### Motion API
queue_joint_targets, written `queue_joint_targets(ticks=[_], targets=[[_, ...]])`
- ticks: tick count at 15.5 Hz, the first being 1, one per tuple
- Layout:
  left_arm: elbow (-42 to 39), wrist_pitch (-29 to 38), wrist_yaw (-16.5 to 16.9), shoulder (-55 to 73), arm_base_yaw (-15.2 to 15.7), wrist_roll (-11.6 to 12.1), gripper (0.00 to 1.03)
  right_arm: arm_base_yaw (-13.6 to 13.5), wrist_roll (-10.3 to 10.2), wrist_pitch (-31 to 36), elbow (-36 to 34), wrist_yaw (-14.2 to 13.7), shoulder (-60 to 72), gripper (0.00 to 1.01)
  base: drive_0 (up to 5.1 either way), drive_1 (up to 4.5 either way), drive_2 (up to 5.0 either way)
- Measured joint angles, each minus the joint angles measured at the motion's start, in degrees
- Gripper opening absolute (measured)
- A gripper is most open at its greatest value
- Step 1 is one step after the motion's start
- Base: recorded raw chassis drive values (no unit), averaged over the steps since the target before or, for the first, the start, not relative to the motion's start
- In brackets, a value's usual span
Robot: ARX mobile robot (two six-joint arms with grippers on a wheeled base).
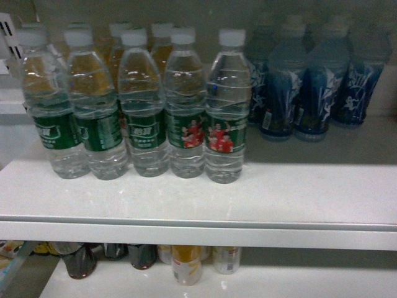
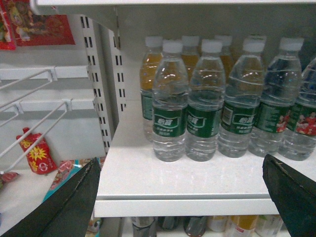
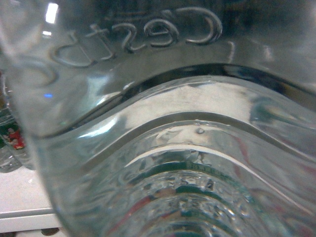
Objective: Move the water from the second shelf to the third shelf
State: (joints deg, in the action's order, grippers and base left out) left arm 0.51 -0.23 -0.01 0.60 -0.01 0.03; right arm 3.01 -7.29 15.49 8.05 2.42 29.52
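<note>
Several water bottles (image 1: 226, 105) with white caps and green labels stand in a row on a white shelf (image 1: 198, 205). The left wrist view shows the same row (image 2: 170, 98), a little way beyond my left gripper (image 2: 181, 160), which is wide open and empty in front of the shelf edge (image 2: 187, 205). One clear ribbed water bottle (image 3: 173, 148) fills the right wrist view, pressed close to the camera and off the shelf. It hides the right gripper's fingers, which seem shut on it. Neither gripper shows in the head view.
Blue-labelled bottles (image 1: 310, 87) stand at the shelf's right back, amber drinks (image 1: 115, 49) behind the water. Dark and yellow bottles (image 1: 186, 264) sit on the shelf below. Wire racks (image 2: 34, 106) and red packets (image 2: 34, 153) are left of the shelf upright (image 2: 101, 84).
</note>
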Motion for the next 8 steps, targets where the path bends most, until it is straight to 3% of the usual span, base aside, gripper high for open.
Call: queue_joint_targets(ticks=[8], targets=[[0.0,0.2,0.0,0.0,0.0,0.0,0.98,0.0,0.0,0.1,0.0,0.0,0.0,0.41,-5.0,2.47,2.5]])
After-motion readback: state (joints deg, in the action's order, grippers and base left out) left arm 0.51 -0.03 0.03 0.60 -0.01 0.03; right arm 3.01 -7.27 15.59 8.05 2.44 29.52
